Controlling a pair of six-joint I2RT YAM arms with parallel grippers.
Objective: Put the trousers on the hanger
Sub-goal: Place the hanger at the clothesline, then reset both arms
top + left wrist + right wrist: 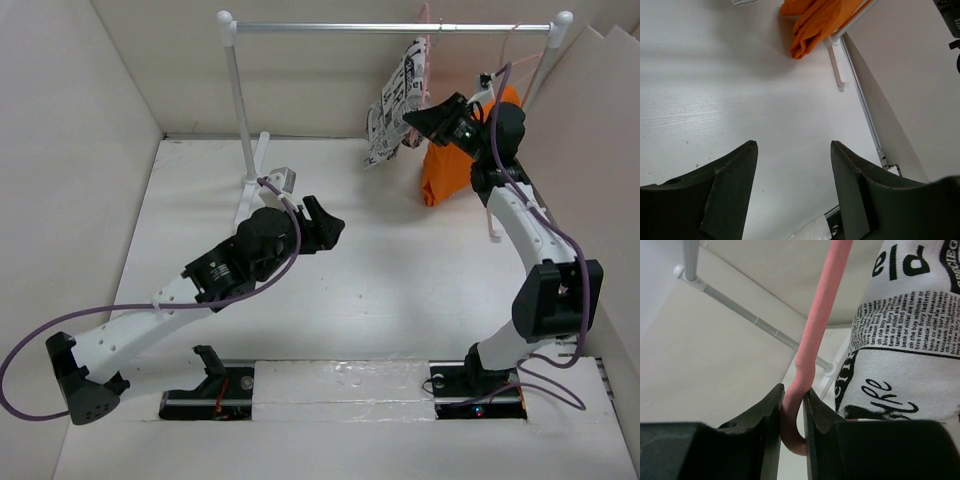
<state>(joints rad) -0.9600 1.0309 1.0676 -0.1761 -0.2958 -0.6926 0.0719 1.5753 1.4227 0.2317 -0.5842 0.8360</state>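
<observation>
At far right, the thin pale pink hanger (815,330), with white newspaper-print trousers (910,340) draped on it, is clamped by the right hand (793,415); the left hand (792,170) is spread wide, empty. The trousers could be slid off by a rough pull.

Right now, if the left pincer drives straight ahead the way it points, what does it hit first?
Probably the table: the open left pincer angles down at it, with nothing between. The orange cloth and rack foot lie farther on; depth is unclear.
</observation>
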